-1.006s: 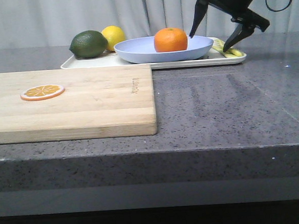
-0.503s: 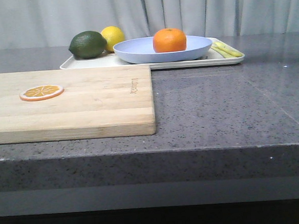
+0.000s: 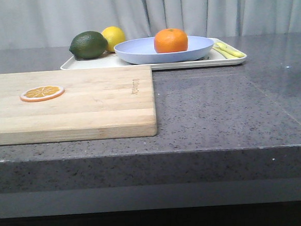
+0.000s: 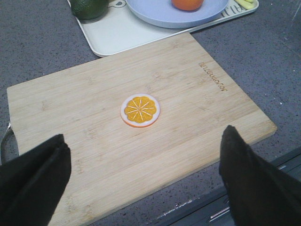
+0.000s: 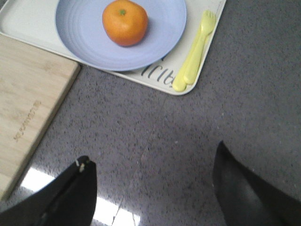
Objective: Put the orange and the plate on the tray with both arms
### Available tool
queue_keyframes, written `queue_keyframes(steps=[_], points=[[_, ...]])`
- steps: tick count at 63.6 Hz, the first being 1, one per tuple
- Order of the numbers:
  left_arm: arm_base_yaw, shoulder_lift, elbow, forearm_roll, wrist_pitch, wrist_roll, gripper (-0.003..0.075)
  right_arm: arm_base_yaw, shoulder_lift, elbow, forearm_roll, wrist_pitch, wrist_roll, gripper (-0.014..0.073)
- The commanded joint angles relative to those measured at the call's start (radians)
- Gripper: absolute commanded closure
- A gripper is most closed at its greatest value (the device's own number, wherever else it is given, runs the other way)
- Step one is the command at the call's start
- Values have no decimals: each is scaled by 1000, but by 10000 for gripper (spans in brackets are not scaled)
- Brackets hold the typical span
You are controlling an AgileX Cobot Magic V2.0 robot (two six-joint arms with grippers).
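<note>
Left gripper (image 4: pixel 143 174): jaws spread wide, empty, over cutting board (image 4: pixel 197 101) w/ orange slice (image 4: pixel 140 109).
Right gripper (image 5: pixel 153 188): spread, empty, over bare counter (image 5: pixel 155 136).
Orange (image 5: pixel 124 21): sat on plate (image 5: pixel 160 42), well apart from both grippers.
Plate: on tray (image 5: pixel 155 74), beside yellow fork (image 5: pixel 197 52).

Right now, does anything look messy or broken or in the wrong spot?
Nothing stands out. The orange sits upright in the plate, and the plate rests flat on the tray beside an avocado, a lemon and yellow cutlery. One orange slice lies flat on the cutting board. No spills or damage show.
</note>
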Motion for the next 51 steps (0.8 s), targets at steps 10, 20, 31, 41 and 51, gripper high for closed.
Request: queue_keyframes(steps=[10, 20, 31, 41, 51], points=[[1, -2, -26, -9, -73, -9, 101, 0, -316, 347, -13, -209, -10, 69], [1, -2, -26, -9, -73, -9, 101, 0, -537, 598, -7, -341, 6, 69], [1, -2, -26, -9, -73, -9, 101, 0, -814, 826, -5, -423, 31, 69], [1, -2, -26, -9, -73, -9, 101, 0, -998, 944, -5, -433, 31, 69], [1, -2, -26, -9, -73, -9, 101, 0, -1089, 1007, -9, -447, 31, 69]])
